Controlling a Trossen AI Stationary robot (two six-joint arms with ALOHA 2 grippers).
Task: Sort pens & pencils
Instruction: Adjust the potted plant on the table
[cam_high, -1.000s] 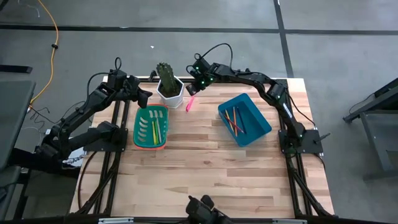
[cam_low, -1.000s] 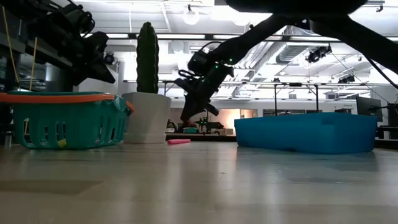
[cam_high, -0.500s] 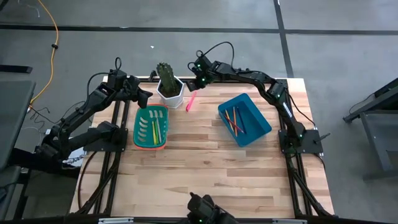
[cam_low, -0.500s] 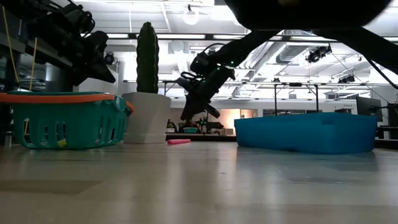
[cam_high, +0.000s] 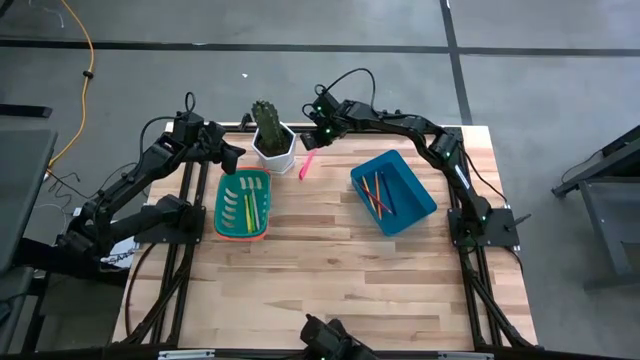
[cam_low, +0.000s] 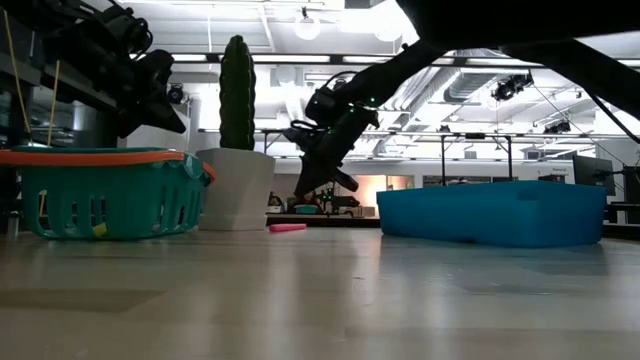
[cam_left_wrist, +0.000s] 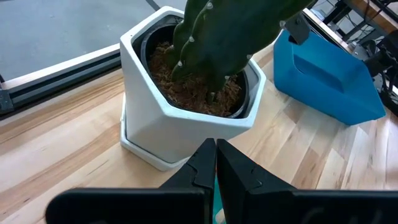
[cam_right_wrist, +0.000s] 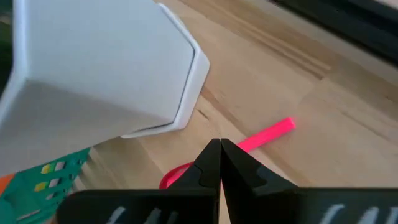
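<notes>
A hot-pink pen (cam_high: 305, 163) lies flat on the table just right of the white cactus pot (cam_high: 273, 145), and shows too in the low view (cam_low: 287, 227) and the right wrist view (cam_right_wrist: 267, 134). My right gripper (cam_high: 311, 143) hangs shut just above its far end, touching nothing (cam_right_wrist: 219, 146). Green and yellow pens (cam_high: 247, 205) lie in the teal basket (cam_high: 243, 232). Thin pencils (cam_high: 378, 193) lie in the blue bin (cam_high: 412, 183). My left gripper (cam_high: 235, 155) waits shut above the basket's far end, facing the pot (cam_left_wrist: 216, 146).
The tall cactus (cam_low: 237, 90) in its white pot stands between the two grippers near the table's far edge. The basket has an orange rim (cam_low: 100, 156). Bare wood fills the table's near half (cam_high: 330, 280).
My right gripper has kept a little above the pink pen and tipped slightly, staying shut. The pen lies where it was.
</notes>
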